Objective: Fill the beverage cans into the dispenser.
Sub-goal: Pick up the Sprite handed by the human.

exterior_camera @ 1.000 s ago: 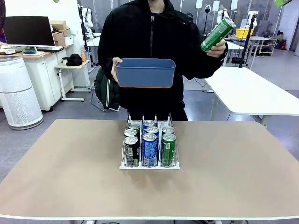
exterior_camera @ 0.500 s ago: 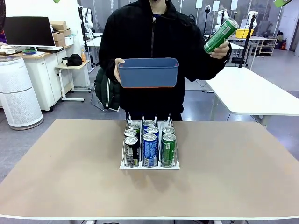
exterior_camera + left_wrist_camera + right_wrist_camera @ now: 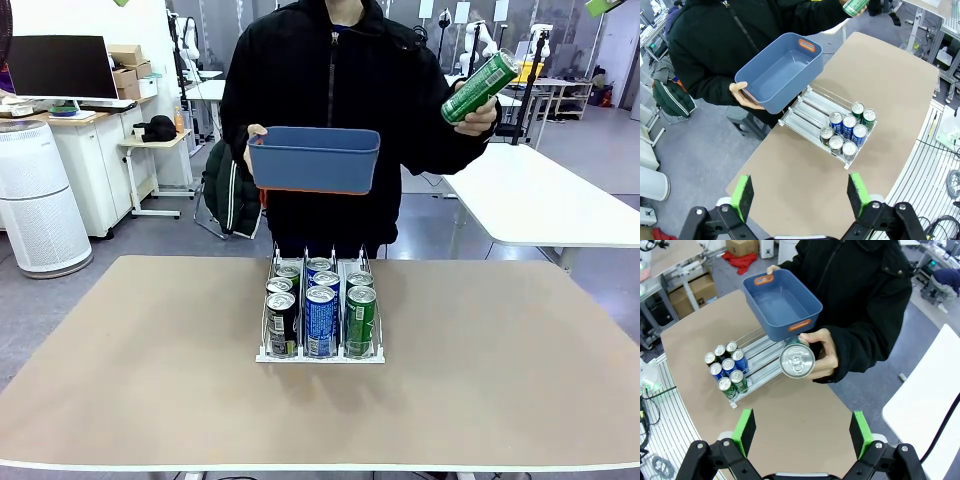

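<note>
We see the low white wire dispenser (image 3: 320, 320) mid-table holding eight cans; the person's hand (image 3: 478, 116) lifts a slim green aluminium can (image 3: 481, 86) at far right. Rigid but slick, we'd grasp mid-barrel. Left gripper (image 3: 800, 196) and right gripper (image 3: 802, 432) gape wide, empty.

The dispenser (image 3: 320, 352) is a low white wire rack with three parallel lanes, standing mid-counter nearer the far edge. Eight beverage cans (image 3: 321, 320) stand upright at its near end: black in the left lane, blue-and-white in the middle, green on the right. One green can (image 3: 480, 87) is held raised, tilted.
</note>
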`<state>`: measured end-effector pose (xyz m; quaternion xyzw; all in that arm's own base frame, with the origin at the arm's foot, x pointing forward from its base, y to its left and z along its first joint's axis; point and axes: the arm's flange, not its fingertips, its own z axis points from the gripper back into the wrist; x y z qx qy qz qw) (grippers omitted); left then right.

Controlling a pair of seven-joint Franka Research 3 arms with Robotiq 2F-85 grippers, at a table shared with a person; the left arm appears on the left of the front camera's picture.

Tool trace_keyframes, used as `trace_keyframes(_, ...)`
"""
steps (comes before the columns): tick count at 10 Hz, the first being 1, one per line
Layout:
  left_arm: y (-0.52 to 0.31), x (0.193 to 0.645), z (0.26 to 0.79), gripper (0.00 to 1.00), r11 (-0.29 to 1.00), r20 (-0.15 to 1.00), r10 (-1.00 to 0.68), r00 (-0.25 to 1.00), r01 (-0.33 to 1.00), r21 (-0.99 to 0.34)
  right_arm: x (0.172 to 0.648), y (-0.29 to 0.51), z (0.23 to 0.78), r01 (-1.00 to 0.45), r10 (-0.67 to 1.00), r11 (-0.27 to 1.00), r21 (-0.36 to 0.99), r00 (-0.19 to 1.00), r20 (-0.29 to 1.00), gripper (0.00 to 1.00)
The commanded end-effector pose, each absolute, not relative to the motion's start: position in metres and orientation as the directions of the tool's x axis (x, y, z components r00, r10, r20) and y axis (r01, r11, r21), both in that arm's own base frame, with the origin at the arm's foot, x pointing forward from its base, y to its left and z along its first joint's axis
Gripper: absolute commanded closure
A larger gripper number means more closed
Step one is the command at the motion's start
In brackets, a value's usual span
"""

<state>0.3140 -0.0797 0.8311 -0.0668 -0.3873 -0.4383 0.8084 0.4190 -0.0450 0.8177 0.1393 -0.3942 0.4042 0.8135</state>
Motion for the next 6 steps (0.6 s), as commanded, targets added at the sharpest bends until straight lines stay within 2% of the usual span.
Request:
trace_keyframes(1,-0.079,0.315,0.831,0.0,0.61,0.688,-0.655,0.314,0.757,0.235,0.436,-0.039,0.825,-0.793,0.594,0.604,-0.075,0.385,0.706,0.0)
trace_keyframes(6,-0.079,0.315,0.831,0.0,0.61,0.688,-0.655,0.314,0.757,0.235,0.48,-0.006,0.812,-0.803,0.646,0.59,-0.077,0.413,0.641,0.0)
